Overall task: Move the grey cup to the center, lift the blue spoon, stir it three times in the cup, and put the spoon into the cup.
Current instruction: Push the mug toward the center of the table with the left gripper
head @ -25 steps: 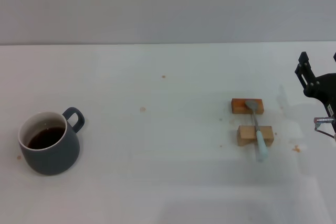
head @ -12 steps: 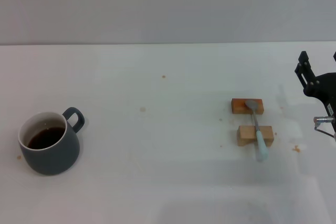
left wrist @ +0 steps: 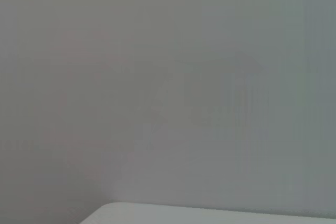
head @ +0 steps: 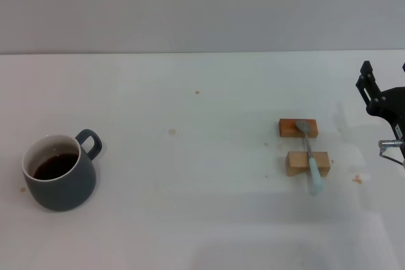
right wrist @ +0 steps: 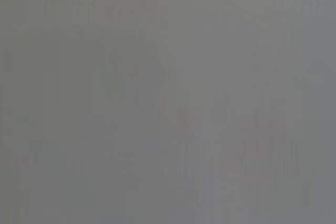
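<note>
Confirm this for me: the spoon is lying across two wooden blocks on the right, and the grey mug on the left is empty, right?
Not quite. The head view shows the mug holds dark brown liquid, so it is not empty. The rest stands: the spoon lies across two wooden blocks on the right.

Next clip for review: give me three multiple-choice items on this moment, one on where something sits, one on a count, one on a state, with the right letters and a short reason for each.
1. Where does the grey cup stand on the white table?
A. left side
B. centre
C. beside the blocks

2. How many wooden blocks hold up the blue spoon?
A. one
B. two
C. three

3. What is the cup's state?
A. empty
B. tipped over
C. upright, holding dark liquid

Key: 1 A, the head view shows it near the left edge, far from the spoon. 2 B, the spoon lies across two blocks, bowl on the farther one. 3 C, its opening faces up around a brown pool. The right gripper hangs at the right edge, touching nothing.
</note>
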### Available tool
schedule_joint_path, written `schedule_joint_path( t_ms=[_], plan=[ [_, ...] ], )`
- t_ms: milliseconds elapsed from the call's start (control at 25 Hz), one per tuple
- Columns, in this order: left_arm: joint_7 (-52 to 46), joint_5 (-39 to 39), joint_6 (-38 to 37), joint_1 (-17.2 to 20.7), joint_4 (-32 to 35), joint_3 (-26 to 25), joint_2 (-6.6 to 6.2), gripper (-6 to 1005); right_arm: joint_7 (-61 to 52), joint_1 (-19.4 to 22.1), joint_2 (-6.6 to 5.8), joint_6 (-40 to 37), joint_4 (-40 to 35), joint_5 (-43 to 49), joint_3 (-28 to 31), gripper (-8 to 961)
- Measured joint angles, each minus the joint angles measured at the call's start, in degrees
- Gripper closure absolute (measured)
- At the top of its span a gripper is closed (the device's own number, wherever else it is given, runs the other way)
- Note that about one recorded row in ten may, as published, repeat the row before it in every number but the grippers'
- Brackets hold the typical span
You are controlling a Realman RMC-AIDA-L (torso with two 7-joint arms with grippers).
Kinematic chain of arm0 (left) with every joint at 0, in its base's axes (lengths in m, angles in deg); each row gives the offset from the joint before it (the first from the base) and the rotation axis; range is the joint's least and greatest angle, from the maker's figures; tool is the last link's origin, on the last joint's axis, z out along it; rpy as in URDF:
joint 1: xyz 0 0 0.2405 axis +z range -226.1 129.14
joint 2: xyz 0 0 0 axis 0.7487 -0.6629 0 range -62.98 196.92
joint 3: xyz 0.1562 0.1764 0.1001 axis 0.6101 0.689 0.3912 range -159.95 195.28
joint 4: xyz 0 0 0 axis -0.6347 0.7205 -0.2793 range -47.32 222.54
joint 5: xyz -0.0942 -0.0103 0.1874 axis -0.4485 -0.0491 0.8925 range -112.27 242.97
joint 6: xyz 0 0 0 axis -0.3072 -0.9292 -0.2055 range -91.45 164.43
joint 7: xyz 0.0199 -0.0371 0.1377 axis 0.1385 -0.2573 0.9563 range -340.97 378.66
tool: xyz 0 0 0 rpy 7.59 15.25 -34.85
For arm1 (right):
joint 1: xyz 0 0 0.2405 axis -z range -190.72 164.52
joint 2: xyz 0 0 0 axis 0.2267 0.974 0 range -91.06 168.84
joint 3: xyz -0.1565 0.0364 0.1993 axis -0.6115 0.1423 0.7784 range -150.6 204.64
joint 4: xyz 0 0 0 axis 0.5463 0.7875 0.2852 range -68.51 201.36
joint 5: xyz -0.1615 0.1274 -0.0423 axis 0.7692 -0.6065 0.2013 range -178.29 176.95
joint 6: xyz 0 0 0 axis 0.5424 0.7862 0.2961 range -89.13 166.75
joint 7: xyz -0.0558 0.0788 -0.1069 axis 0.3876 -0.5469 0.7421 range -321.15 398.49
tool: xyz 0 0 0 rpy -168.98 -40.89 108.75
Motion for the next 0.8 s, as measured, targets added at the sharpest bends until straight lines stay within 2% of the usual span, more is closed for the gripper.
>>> schedule_joint_path(
  t_ms=[520,800],
  plan=[
    [-0.7,0.1,-0.4,0.0,-0.1,0.4,0.16,997,0.0,-0.3,0.00,0.0,0.0,0.0,0.3,215],
    [-1.0,0.1,-0.2,0.0,-0.9,2.7,0.38,997,0.0,-0.6,0.00,0.1,-0.1,0.0,0.4,215]
  ],
)
